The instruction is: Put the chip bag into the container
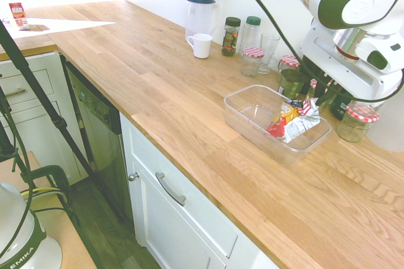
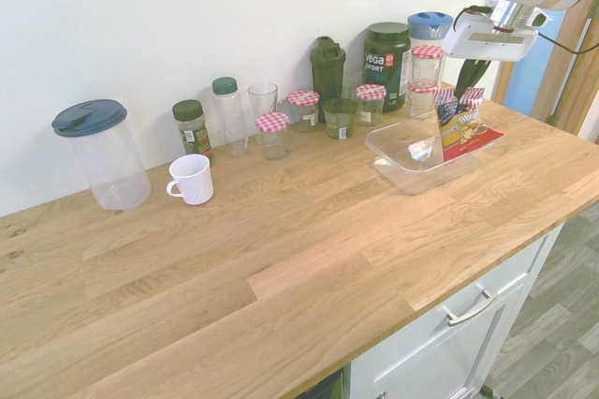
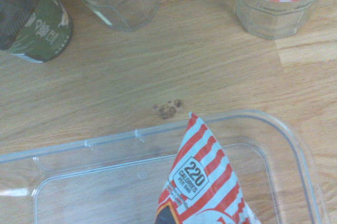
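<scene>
The chip bag (image 1: 294, 122) is a wrinkly silver packet with red, yellow and orange print and a red-and-white striped top. It hangs with its lower end inside the clear plastic container (image 1: 251, 115) at that tub's far right end. My gripper (image 1: 314, 96) is right above it, shut on the bag's striped top edge. From the other side, the chip bag (image 2: 462, 125) stands tilted in the container (image 2: 402, 152) under the gripper (image 2: 465, 88). In the wrist view the chip bag (image 3: 202, 182) rises over the container (image 3: 105, 143).
Glass jars with red-checked lids (image 1: 357, 121) (image 1: 253, 60) stand close behind the container, with a green-labelled jar (image 1: 291, 83). Along the wall are a dark tub (image 2: 387, 62), a shaker bottle (image 2: 328, 67), a white mug (image 1: 201, 45) and a pitcher (image 1: 201, 14).
</scene>
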Available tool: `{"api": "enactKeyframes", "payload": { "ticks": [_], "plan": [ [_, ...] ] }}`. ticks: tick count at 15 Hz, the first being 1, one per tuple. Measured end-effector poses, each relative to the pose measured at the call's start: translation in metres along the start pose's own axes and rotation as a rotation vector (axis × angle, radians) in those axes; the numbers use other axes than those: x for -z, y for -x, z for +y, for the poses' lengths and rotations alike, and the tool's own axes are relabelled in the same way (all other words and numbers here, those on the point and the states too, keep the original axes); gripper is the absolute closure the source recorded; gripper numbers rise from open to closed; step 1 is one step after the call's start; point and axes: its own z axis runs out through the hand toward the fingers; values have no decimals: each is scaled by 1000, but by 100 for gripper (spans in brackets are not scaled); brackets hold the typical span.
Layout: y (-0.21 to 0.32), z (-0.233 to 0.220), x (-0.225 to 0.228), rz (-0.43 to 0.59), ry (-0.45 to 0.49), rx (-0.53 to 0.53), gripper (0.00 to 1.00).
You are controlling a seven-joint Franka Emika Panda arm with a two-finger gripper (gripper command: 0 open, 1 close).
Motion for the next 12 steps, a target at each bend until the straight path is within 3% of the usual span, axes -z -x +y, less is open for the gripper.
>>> {"api": "enactKeyframes", "payload": {
  "ticks": [12],
  "plan": [
    [-13, 11, -11, 24, 10, -10, 0]
  ]
}}
